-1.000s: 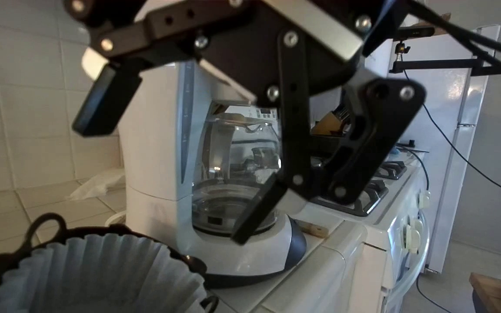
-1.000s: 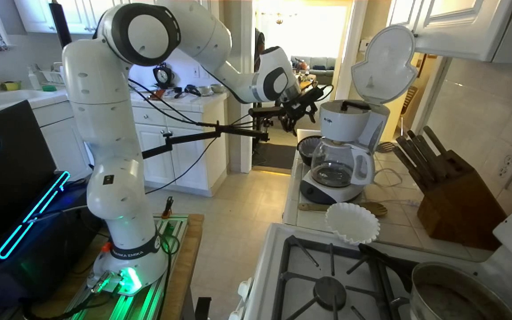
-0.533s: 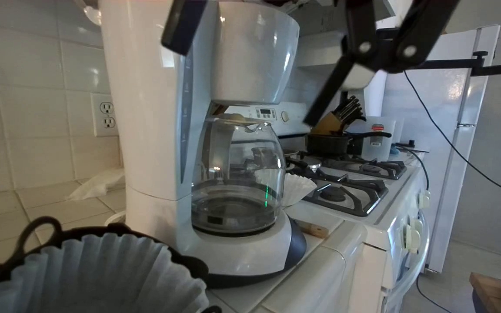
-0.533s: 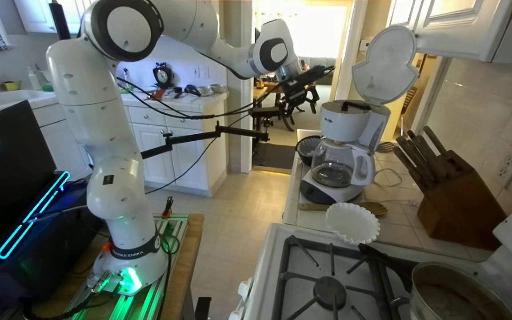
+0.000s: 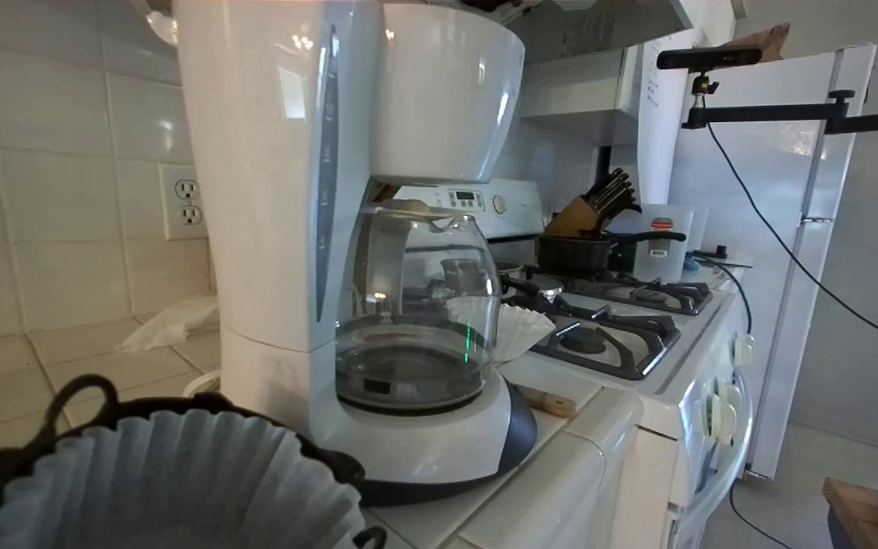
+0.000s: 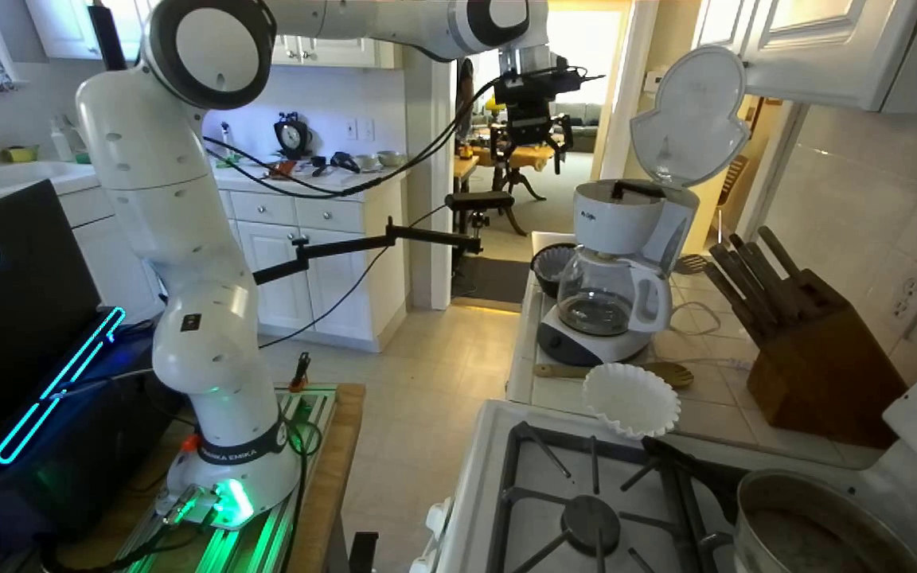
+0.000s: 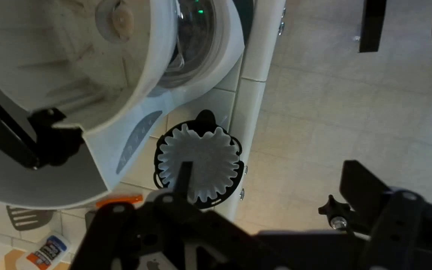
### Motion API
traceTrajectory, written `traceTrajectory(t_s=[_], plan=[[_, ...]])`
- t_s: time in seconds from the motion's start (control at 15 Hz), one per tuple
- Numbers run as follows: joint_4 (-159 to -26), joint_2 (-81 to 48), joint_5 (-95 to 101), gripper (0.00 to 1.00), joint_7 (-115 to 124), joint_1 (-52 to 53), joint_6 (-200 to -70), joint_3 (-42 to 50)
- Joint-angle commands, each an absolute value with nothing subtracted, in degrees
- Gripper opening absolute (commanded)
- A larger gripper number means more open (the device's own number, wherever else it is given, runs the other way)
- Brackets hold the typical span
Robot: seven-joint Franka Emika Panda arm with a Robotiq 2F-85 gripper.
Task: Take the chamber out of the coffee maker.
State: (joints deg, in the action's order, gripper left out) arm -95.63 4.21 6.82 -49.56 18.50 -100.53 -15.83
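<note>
The chamber, a round black basket with loop handles and a white fluted filter inside, stands on the counter beside the coffee maker. It shows in both exterior views [image 5: 341, 461] [image 6: 540, 274] and in the wrist view [image 7: 205, 118]. The white coffee maker [image 6: 616, 219] has its lid [image 6: 689, 119] up and the glass carafe [image 5: 416, 305] in place; in the wrist view its open top [image 7: 105, 150] shows a bare white well. My gripper [image 6: 528, 157] is open and empty, pointing down, high above and apart from the chamber. One fingertip overlaps the chamber in the wrist view [image 7: 268, 165].
A loose paper filter [image 6: 632, 398] and a wooden spoon [image 6: 669, 372] lie between the coffee maker and the stove [image 6: 498, 430]. A knife block [image 6: 825, 358] stands near the wall. A camera arm [image 6: 427, 232] reaches out below my gripper. A glue bottle [image 7: 43, 253] lies beyond.
My gripper has risen away from the chamber and tilted to point straight down. It has left the exterior view beside the chamber. The chamber and coffee maker stay in place.
</note>
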Motion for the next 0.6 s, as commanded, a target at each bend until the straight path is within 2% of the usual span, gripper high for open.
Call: traceTrajectory(t_s=[0.0,0.27,0.33,0.53], plan=[[-88.2,2.8,4.5,1.0,-42.4,16.6,-92.7,-15.0],[-84.3,3.3,4.1,1.0,-31.7,15.6,-86.9,-14.7],[-86.9,4.0,6.0,1.0,-36.2,15.8,-90.2,-14.7],[-85.6,3.9,5.9,1.0,-32.9,15.8,-88.5,-14.7]])
